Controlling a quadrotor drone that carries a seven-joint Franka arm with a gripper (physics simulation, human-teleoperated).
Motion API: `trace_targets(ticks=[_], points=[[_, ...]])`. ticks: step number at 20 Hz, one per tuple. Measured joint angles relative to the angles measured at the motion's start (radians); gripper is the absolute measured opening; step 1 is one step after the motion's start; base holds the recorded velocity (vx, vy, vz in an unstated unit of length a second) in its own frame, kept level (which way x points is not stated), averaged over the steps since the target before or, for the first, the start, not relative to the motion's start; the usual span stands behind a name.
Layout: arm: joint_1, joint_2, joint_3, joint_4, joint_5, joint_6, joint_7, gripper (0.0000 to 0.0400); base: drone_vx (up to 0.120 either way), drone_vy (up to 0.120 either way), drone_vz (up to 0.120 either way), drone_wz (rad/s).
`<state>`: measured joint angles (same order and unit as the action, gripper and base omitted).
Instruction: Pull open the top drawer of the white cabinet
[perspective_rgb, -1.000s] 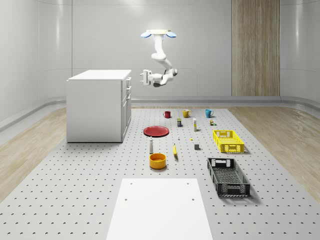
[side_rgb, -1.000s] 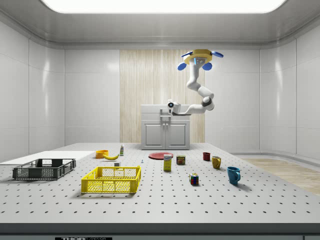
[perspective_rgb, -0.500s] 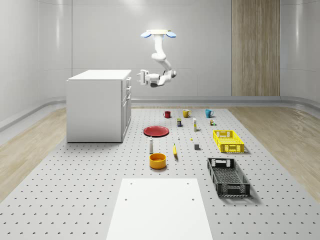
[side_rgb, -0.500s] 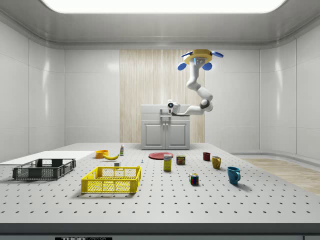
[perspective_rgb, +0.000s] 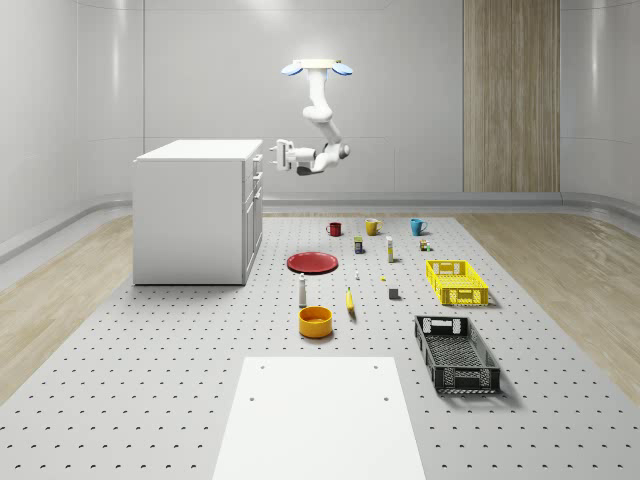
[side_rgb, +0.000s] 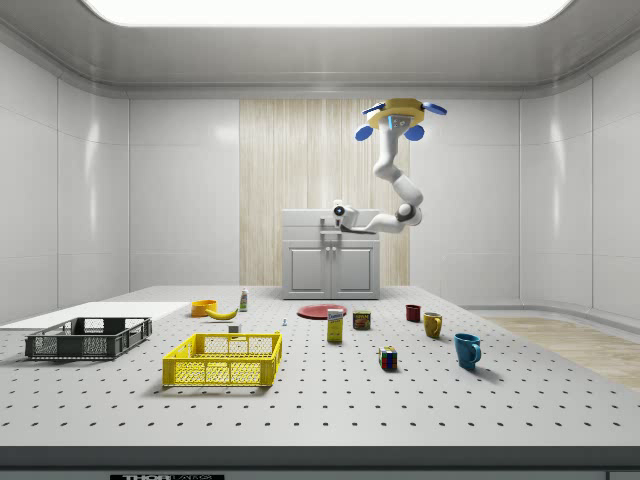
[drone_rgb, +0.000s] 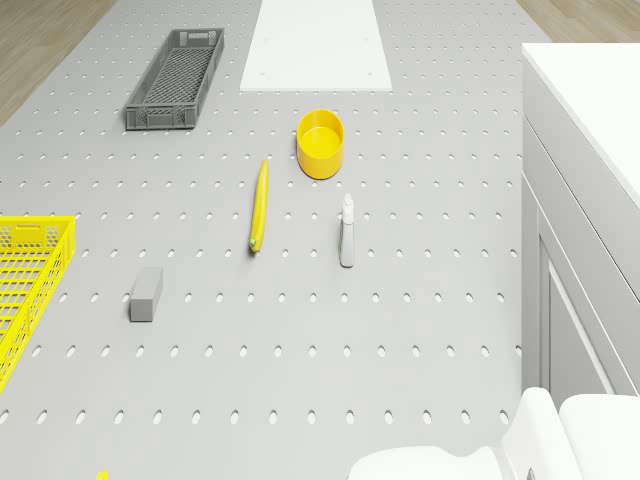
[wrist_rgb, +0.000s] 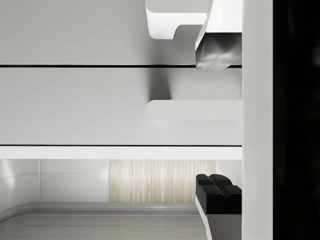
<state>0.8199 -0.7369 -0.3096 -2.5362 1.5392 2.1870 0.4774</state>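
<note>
Whole-scene view gives you one white cabinet (perspective_rgb: 195, 215), a plain box with a flat top, standing on the grey surface (perspective_rgb: 150, 350) that is dotted with rows of holes. The top drawer (perspective_rgb: 257, 160) is on the face turned to that view's right, and it sits flush and shut. Your drone (perspective_rgb: 317, 68) hovers high in the air off that face, and its white jointed arm hangs down and bends toward the cabinet.

The tool (perspective_rgb: 276, 154) is level with the top drawer, just in front of it. In the wrist view you can count two rounded white handles. The tool (wrist_rgb: 216, 121) is spread wide, with one dark-padded finger (wrist_rgb: 218, 191) on each side of the top drawer's handle (wrist_rgb: 192, 109) and holding nothing. You cannot tell from here whether a pad touches the bar.

Beyond the cabinet's front, well below the arm, you have:
- one flat red plate (perspective_rgb: 313, 262)
- three mugs in a row: red (perspective_rgb: 334, 229), yellow (perspective_rgb: 372, 227) and blue (perspective_rgb: 417, 226)
- two slatted crates: a yellow one (perspective_rgb: 456, 282) and a black one (perspective_rgb: 456, 353)
- one round yellow bowl (perspective_rgb: 315, 321)
- one banana (perspective_rgb: 350, 300)
- one small white bottle (perspective_rgb: 302, 290)
- one grey block (perspective_rgb: 394, 293)

A smooth white rectangular sheet (perspective_rgb: 320, 420) lies at the near end. All of these lie low on the surface, and none stands between the tool and the drawer.
</note>
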Motion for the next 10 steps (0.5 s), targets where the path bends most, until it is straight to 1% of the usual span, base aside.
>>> trace_targets(ticks=[5, 10], points=[[-0.023, 0.037, 0.010, 0.023, 0.014, -0.025, -0.011, 0.0305, 0.000, 0.000, 0.000, 0.000], [-0.039, 0.071, 0.040, 0.042, 0.048, -0.030, -0.024, 0.0305, 0.000, 0.000, 0.000, 0.000]])
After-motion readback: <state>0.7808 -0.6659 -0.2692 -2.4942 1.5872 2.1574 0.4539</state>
